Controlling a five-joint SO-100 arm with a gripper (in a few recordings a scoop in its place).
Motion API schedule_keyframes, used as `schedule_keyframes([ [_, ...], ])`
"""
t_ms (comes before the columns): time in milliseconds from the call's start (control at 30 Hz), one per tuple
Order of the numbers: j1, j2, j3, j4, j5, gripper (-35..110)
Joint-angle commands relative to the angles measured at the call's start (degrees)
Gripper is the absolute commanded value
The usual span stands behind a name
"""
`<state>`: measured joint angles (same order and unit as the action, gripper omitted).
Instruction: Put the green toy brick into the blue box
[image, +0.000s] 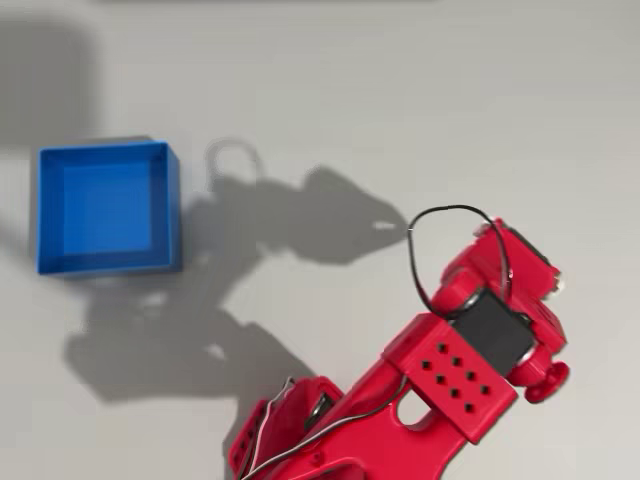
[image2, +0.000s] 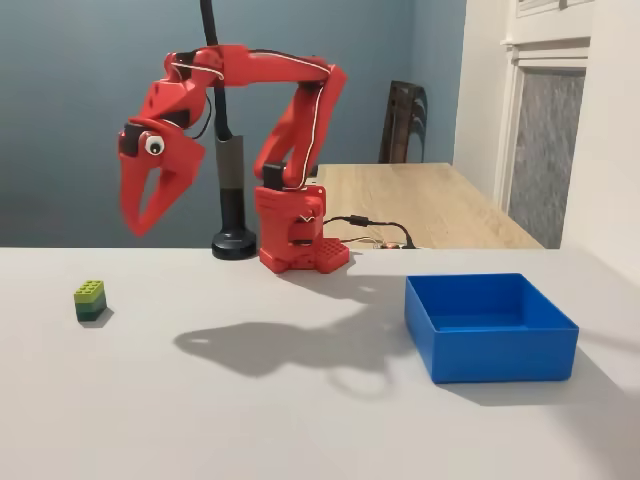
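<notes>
Going from left to right in the fixed view, I see the green toy brick (image2: 90, 299) first. It sits alone on the white table (image2: 250, 420), studs up, near the left side. Nothing touches it.

Next comes my gripper (image2: 147, 215). It hangs high in the air, pointing down, above the brick and a little to the right of it. Its two red fingers are shut, and they hold nothing. The red arm (image2: 290, 120) bends back to its base at the back edge of the table.

Far to the right is the blue box (image2: 490, 330). It is open on top and I see nothing inside it. It is well apart from the brick.

In the overhead view, the box (image: 108, 208) is at the left and my arm (image: 450, 370) is at the lower right. I cannot make out the brick there.

I think my job now is to reach the brick. To do it well, I should open the fingers wide first, move a bit left until I am right over the brick, then go straight down slowly. I want one finger on each side of it before I squeeze. If I come down crooked, I could knock it away.
</notes>
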<state>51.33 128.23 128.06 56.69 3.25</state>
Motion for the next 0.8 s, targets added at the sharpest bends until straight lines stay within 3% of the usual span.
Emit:
schedule_keyframes([
  [0, 6.4, -1.9, -5.7, 0.4, 2.7, 0],
  [367, 13.3, -13.2, -8.3, -1.1, 3.3, 1],
  [700, 13.4, -16.9, -2.8, -12.5, 5.1, 2],
  [767, 13.0, -17.4, -2.5, -12.9, 6.1, 12],
])
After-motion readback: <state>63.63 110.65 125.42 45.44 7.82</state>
